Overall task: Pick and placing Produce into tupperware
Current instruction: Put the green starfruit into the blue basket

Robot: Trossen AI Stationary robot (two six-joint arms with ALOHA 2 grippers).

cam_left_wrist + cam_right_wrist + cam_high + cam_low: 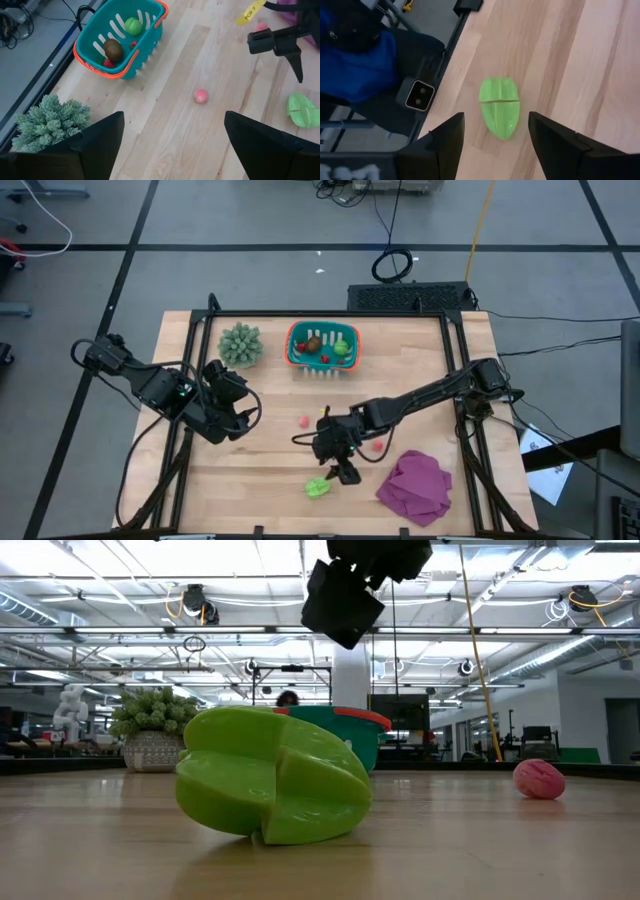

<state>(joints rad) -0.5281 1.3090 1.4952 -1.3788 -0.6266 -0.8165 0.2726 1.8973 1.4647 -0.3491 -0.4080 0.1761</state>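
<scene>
Blocking part of the low view, the light-green produce piece (272, 776) partly hides the tupperware (323, 346) behind it. The wooden worktop (270, 470) stands in an open workshop. The tub, by the far edge, holds brown, green and red pieces. The right claw (343, 473) hangs spread over the green piece near the front edge, holding nothing; the left claw (232, 402) waits wide at the left edge.

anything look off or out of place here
The green piece lies tipped on its side near the table's front edge, far from the tub, with the open right tool above it. Two red pieces also sit loose on the table. Nothing looks damaged or spilled.
</scene>
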